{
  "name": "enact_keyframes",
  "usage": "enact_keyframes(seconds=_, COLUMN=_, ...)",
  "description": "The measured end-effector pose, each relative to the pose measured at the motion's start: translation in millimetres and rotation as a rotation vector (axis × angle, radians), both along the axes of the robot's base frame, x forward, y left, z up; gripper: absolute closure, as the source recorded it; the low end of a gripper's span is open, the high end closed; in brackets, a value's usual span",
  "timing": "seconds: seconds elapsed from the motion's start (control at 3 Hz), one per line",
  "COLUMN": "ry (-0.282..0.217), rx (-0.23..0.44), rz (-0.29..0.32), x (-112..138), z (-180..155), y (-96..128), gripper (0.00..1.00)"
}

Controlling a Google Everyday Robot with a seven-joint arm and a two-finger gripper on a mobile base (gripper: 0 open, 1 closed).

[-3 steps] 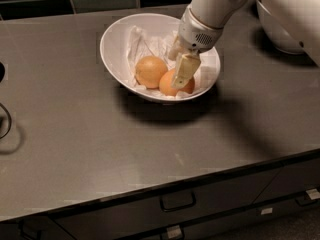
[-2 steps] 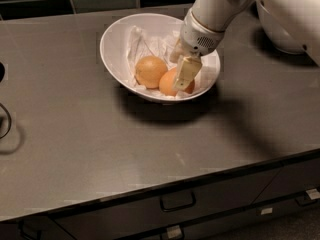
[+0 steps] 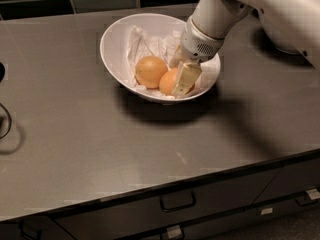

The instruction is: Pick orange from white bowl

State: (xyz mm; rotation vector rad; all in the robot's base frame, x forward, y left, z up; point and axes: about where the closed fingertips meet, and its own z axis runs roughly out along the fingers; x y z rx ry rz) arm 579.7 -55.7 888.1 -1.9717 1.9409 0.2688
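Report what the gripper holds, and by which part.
Cannot be told: the gripper is down in the white bowl, against the orange, but no hold shows.

The grey counter (image 3: 100, 149) carries the white bowl (image 3: 112, 39) near the middle of its back edge, the gripper (image 3: 184, 78) inside that bowl's right side, a white rounded object (image 3: 280, 39) at the back right corner, and a dark wire loop (image 3: 5, 121) at the left edge.

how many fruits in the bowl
2: a paler fruit left in the bowl, and the orange right of it, partly behind the tool. More may hide under the paper.
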Motion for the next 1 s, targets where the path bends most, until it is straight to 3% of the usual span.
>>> enact_keyframes(seconds=1.0, ry=0.029, rx=-0.007, rz=0.023, x=1.8, z=-12.4, y=7.2, gripper=0.4)
